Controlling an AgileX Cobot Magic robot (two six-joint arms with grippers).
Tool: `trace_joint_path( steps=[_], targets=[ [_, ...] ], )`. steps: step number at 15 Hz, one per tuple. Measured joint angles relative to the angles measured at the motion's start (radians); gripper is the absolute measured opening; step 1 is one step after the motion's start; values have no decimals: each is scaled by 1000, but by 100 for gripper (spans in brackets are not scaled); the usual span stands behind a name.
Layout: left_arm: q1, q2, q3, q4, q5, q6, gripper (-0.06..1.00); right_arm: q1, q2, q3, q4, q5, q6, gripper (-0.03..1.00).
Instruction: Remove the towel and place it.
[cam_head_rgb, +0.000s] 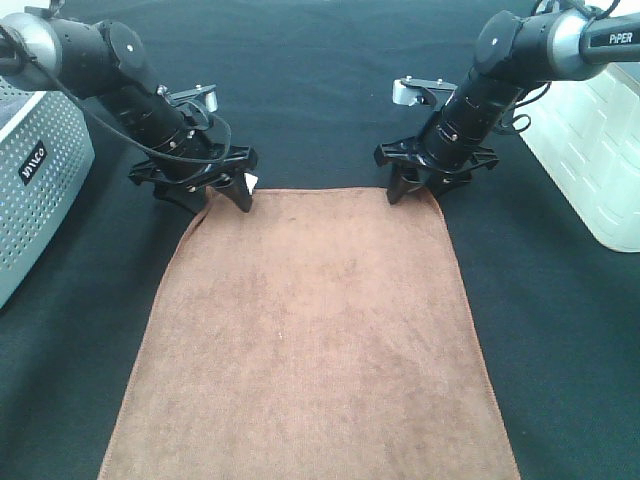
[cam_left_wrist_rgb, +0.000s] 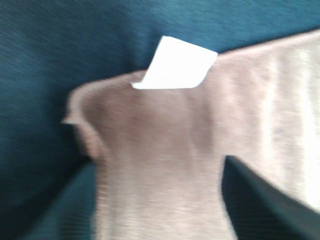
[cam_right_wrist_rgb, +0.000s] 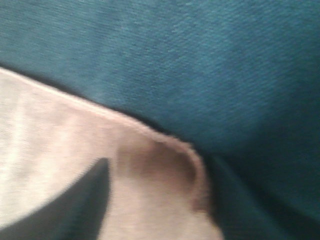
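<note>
black cloth covers the table, and the towel (cam_head_rgb: 310, 340) lies flat on it, running from the near edge up to both arms. my left gripper (cam_head_rgb: 205, 192) straddles the corner with the white tag (cam_left_wrist_rgb: 175, 65), jaws wide, nothing pinched yet. the right gripper (cam_head_rgb: 420, 185) is spread likewise over the other far corner. taking two corners should lift it evenly, i reckon.

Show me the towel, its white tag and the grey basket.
towel (cam_head_rgb: 310, 340), high view, middle of the cloth.
white tag (cam_left_wrist_rgb: 175, 65), left wrist view, centre of the tag.
grey basket (cam_head_rgb: 50, 205), high view, its perforated side wall.
</note>
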Motion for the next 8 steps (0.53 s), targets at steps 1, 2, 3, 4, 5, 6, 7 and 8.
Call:
trace_joint_path(
  steps=[1, 2, 3, 4, 5, 6, 7, 8],
  targets=[
    [0, 0, 0, 6, -4, 0, 52, 0, 2, 0, -3, -2, 0, 41],
    [0, 0, 0, 13, -9, 0, 42, 0, 3, 0, -5, -5, 1, 33],
    [0, 0, 0, 16, -26, 0, 31, 0, 2, 0, -8, -11, 1, 26],
    [0, 0, 0, 18, -38, 0, 21, 0, 3, 0, -8, -17, 2, 20],
    [0, 0, 0, 21, -51, 0, 2, 0, 5, 0, -5, -25, 5, 4],
    [0, 0, 0, 21, -51, 0, 2, 0, 5, 0, -5, -25, 5, 4],
    [0, 0, 0, 23, -51, 0, 0, 0, 5, 0, -3, -25, 6, 0],
    [0, 0, 0, 29, -51, 0, 0, 1, 6, 0, -1, -26, 6, 0]
  ],
)
